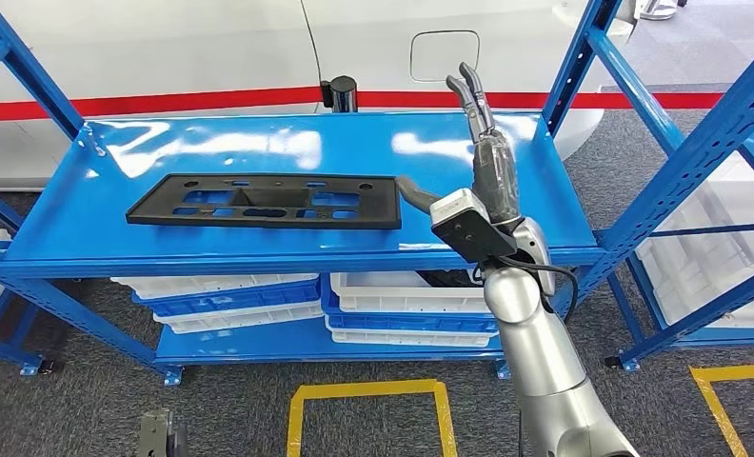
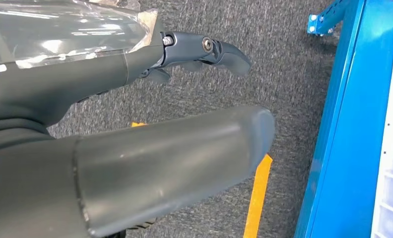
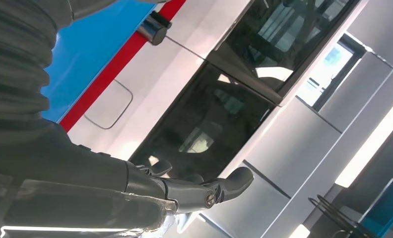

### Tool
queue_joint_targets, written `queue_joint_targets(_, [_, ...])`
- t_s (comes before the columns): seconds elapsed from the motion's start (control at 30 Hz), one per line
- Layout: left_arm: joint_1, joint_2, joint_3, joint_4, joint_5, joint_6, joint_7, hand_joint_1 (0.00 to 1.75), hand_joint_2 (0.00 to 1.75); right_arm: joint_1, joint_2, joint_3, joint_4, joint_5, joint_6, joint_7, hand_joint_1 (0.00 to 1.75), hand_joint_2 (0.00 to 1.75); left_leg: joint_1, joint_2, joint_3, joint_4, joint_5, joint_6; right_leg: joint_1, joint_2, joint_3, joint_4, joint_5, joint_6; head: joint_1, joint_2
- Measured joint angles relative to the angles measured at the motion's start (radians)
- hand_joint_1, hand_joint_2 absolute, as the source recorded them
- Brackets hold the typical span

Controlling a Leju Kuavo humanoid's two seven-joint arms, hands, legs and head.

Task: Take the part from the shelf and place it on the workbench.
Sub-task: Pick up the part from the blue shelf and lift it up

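Observation:
The part (image 1: 264,201) is a flat black rectangular plate with several cut-outs. It lies flat on the blue shelf (image 1: 164,143), left of centre. My right hand (image 1: 483,157) is raised over the shelf's right half, fingers stretched upward and apart, thumb pointing left toward the plate's right end, a short gap from it. It holds nothing. In the right wrist view the right hand's fingers (image 3: 219,186) are spread against a white vehicle. My left hand (image 2: 150,114) hangs over grey carpet with thumb and fingers apart and nothing between them.
Blue uprights (image 1: 683,152) frame the shelf on both sides. White and blue trays (image 1: 354,309) are stacked on the lower level. A white vehicle with a red stripe (image 1: 211,57) stands behind the rack. Yellow floor tape (image 1: 368,395) marks the carpet in front.

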Motion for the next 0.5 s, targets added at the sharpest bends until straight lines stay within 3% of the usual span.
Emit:
queue_joint_targets(0.1, [0.0,0.002,0.0,0.0,-0.001,0.0,-0.003,0.0,0.0,-0.002,0.001,-0.001,0.0,0.0,0.0,0.0,0.0,1.75,0.006,0.003,-0.024,0.051,-0.033,-0.018,-0.013,0.0,0.009,-0.005,0.0,-0.016,-0.001,0.0])
queue_joint_targets(0.2, [0.001,0.003,0.0,0.0,-0.002,0.0,-0.004,0.0,0.0,-0.001,0.003,-0.001,0.0,0.0,0.001,0.0,0.0,1.75,0.021,0.008,-0.119,0.236,-0.109,-0.038,-0.017,-0.002,0.017,-0.006,-0.006,-0.026,-0.002,0.0])
queue_joint_targets(0.23, [0.002,0.003,0.001,0.0,-0.002,0.0,-0.004,0.0,0.0,-0.001,0.003,-0.001,0.0,0.0,0.001,0.001,0.0,1.75,0.026,0.01,-0.146,0.276,-0.115,-0.043,-0.017,-0.002,0.018,-0.005,-0.007,-0.026,-0.002,0.0])
queue_joint_targets(0.27, [0.003,0.003,0.001,0.0,-0.002,0.0,-0.004,0.0,0.0,-0.001,0.003,-0.001,0.0,0.0,0.001,0.001,0.0,1.75,0.031,0.012,-0.155,0.282,-0.103,-0.047,-0.019,-0.002,0.019,-0.005,-0.009,-0.025,-0.002,0.0])
queue_joint_targets(0.3, [0.003,0.004,0.002,0.0,-0.002,0.0,-0.004,0.0,0.0,0.0,0.003,-0.001,0.0,0.0,0.001,0.002,0.0,1.75,0.036,0.014,-0.144,0.246,-0.073,-0.051,-0.021,-0.001,0.022,-0.005,-0.011,-0.023,-0.002,0.0])
queue_joint_targets(0.33, [0.003,0.004,0.003,0.0,-0.002,0.0,-0.004,0.0,0.0,0.0,0.004,-0.001,0.0,0.001,0.001,0.003,0.0,1.75,0.041,0.017,-0.115,0.181,-0.034,-0.054,-0.024,-0.001,0.027,-0.005,-0.015,-0.018,-0.002,0.0])
queue_joint_targets(0.4, [0.001,0.004,0.006,0.0,-0.001,-0.001,-0.005,0.0,0.0,-0.002,0.005,-0.002,0.0,0.003,0.001,0.004,0.0,1.75,0.044,0.018,-0.052,0.056,0.013,-0.056,-0.023,0.0,0.033,-0.004,-0.022,-0.005,-0.002,0.0])
queue_joint_targets(0.43, [0.0,0.003,0.008,0.0,0.0,-0.002,-0.005,0.0,0.0,-0.003,0.006,-0.002,0.0,0.003,0.001,0.005,0.0,1.75,0.042,0.018,-0.034,0.024,0.018,-0.052,-0.021,0.0,0.034,-0.004,-0.024,0.001,-0.001,0.0])
queue_joint_targets(0.5, [0.0,0.003,0.011,0.0,0.005,-0.003,-0.006,0.0,0.0,-0.005,0.006,-0.001,0.0,0.004,0.001,0.005,0.0,1.75,0.033,0.015,-0.027,0.011,0.014,-0.035,-0.018,0.0,0.035,-0.01,-0.025,0.015,-0.001,0.0])
